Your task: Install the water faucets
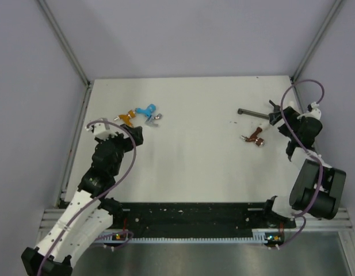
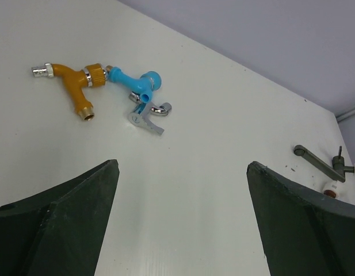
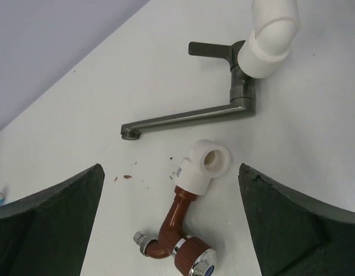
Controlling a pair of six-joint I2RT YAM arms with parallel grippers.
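Broadly, the white table [image 1: 189, 172] carried two clusters, set well apart so each arm could work its own. Both tools were released: the left gripper [image 2: 183, 165] hung wide with nothing in it, facing the far-left cluster, and I judged it was drawing back. The right gripper [image 3: 171, 169] gaped over the right cluster. There the long-spout grey faucet [image 3: 189, 118] lay flat, base in a white elbow [image 3: 269, 46]. Nearer me, the red-brown faucet [image 3: 171, 221] sat in a second white elbow [image 3: 207, 165], apparently fitted. On the left, the orange faucet [image 2: 76, 80] touched the light blue faucet [image 2: 134, 83] end to end. A small grey tap [image 2: 145, 118] lay against the blue. All three were loose.
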